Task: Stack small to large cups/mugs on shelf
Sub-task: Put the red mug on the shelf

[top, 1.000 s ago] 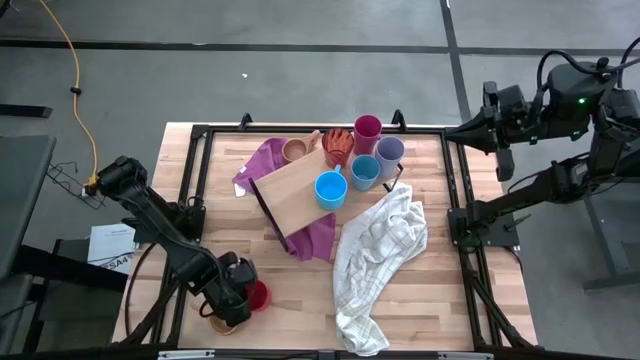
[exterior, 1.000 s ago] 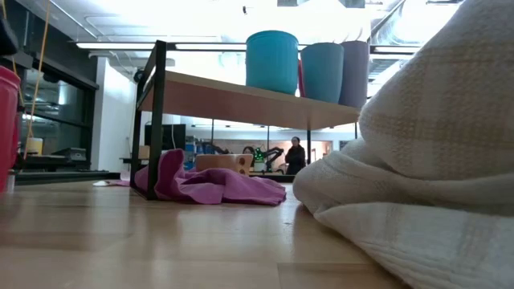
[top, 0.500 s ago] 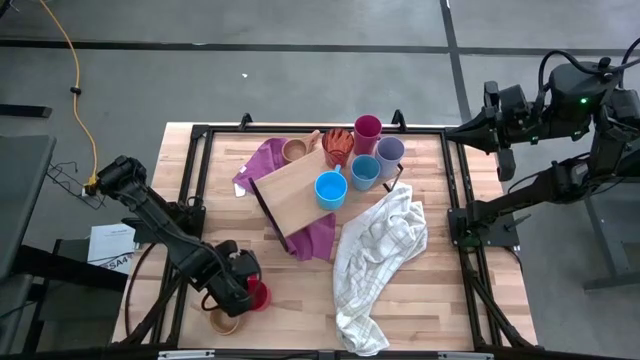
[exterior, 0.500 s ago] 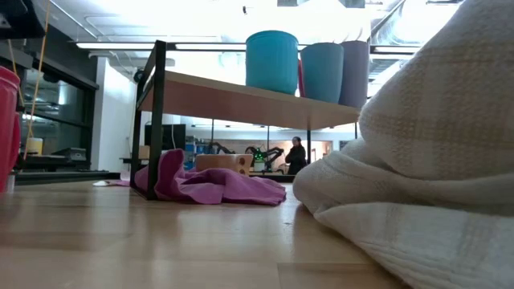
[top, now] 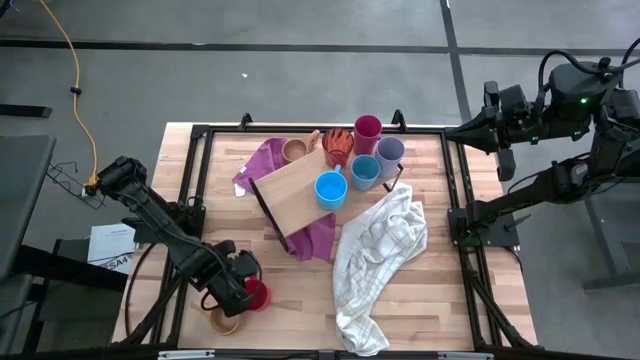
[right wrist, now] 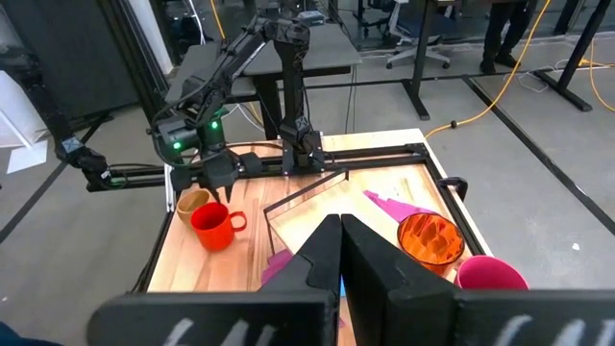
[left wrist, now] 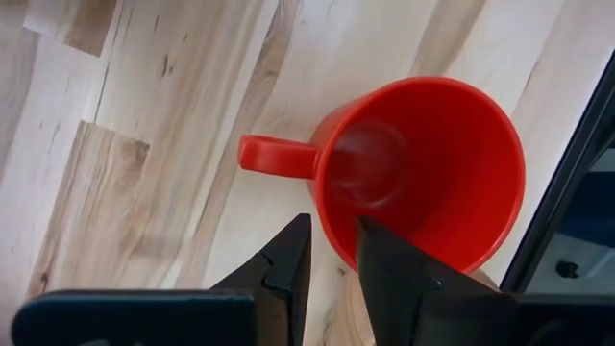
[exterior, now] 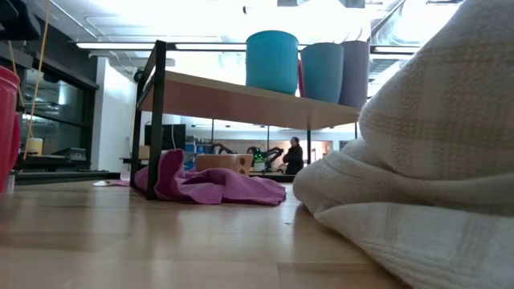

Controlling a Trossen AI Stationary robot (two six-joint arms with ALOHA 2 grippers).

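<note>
My left gripper [top: 250,291] is near the table's near left corner, part open over a red handled mug [left wrist: 423,173], which also shows in the high view as the red mug [top: 259,295]. A tan mug [top: 224,322] stands right beside it, toward the near edge. The shelf [top: 295,192] is a light-wood board at the table's middle. Two blue cups [top: 331,189], a lavender tumbler [top: 389,153] and a magenta one [top: 367,129] are at its far right end. My right gripper [right wrist: 338,231] waits shut, raised past the table's right edge. My left gripper is part open over the red mug's rim [left wrist: 334,245], close beside the handle [left wrist: 274,156]. Both fingers are still above the mug's rim. The fingers come steeply from above. The mug stands upright on the table.
A purple cloth [top: 268,162] lies under the shelf's far left part, with a tan mug [top: 294,150] and an orange-red mug [top: 339,145] near it. A white checked towel [top: 378,250] is heaped at the near right. Bare wood lies between the red mug and the shelf.
My left gripper has risen slightly and tipped, still part open over the red mug. The tan mug beside it at the near edge now shows more fully in the high view.
</note>
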